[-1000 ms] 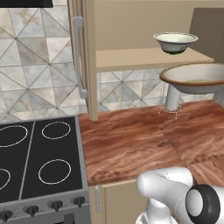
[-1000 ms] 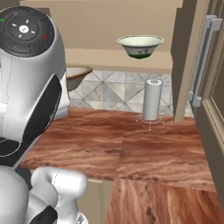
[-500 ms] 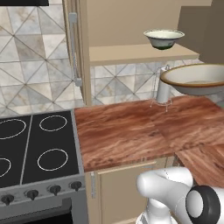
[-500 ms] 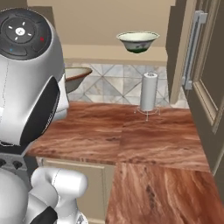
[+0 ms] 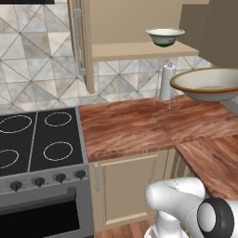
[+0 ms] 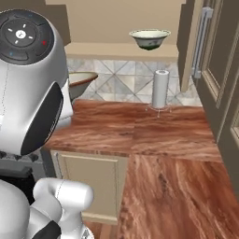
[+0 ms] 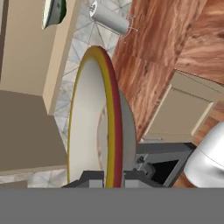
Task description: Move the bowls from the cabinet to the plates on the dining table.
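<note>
My gripper (image 7: pixel 111 177) is shut on the rim of the wide cream bowl (image 7: pixel 94 122), which stands edge-on in the hand view. That bowl hangs above the counter at the right of the left base view (image 5: pixel 207 83) and peeks from behind my arm in the right base view (image 6: pixel 83 81). The smaller pale green-white bowl (image 5: pixel 165 36) (image 6: pixel 149 38) sits on the shelf (image 5: pixel 139 49) of the open cabinet, whose door (image 5: pixel 81 42) stands out to the left. The plates are out of view.
A paper towel roll (image 5: pixel 166 82) (image 6: pixel 160 88) stands on the wood counter (image 5: pixel 125 130) below the shelf. A black stove (image 5: pixel 37 139) lies to the left. A second wood top (image 6: pixel 177 196) runs toward the base; I cannot tell whether it is the dining table.
The whole picture has shifted: the base has backed away from the counter, so more of the stove front and lower cupboard shows. The cream bowl stays in the shut gripper.
</note>
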You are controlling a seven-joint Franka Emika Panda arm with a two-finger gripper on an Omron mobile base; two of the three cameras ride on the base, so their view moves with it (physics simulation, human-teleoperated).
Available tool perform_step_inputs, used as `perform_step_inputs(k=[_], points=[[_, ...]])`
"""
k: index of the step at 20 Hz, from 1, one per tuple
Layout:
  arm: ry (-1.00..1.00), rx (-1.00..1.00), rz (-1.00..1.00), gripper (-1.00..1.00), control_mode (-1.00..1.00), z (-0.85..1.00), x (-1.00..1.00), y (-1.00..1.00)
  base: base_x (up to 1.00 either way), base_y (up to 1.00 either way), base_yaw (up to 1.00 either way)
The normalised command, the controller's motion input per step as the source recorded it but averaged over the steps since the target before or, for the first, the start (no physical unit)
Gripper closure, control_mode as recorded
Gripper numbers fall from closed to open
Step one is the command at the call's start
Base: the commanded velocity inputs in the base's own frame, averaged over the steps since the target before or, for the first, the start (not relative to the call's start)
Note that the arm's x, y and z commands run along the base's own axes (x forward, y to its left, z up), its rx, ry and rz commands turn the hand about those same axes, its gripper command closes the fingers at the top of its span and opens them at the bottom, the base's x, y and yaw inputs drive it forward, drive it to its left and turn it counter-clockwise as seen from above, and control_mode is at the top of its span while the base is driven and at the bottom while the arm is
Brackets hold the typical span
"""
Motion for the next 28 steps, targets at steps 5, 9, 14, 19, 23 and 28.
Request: perform_step_inputs(k=[5,9,14,19,23,28], points=[[0.0,0.0,0.0,1.0,1.0,0.0,0.0,0.0,-0.62,0.17,0.0],[0.0,0.0,0.0,1.0,1.0,0.0,0.0,0.0,-0.62,0.16,0.0],[0.0,0.0,0.0,1.0,1.0,0.0,0.0,0.0,-0.62,0.18,0.0],[0.0,0.0,0.0,1.0,1.0,0.0,0.0,0.0,-0.62,0.37,0.0],[0.0,0.0,0.0,1.0,1.0,0.0,0.0,0.0,-0.45,0.45,0.06],[0.0,0.0,0.0,1.0,1.0,0.0,0.0,0.0,-0.15,0.37,0.16]])
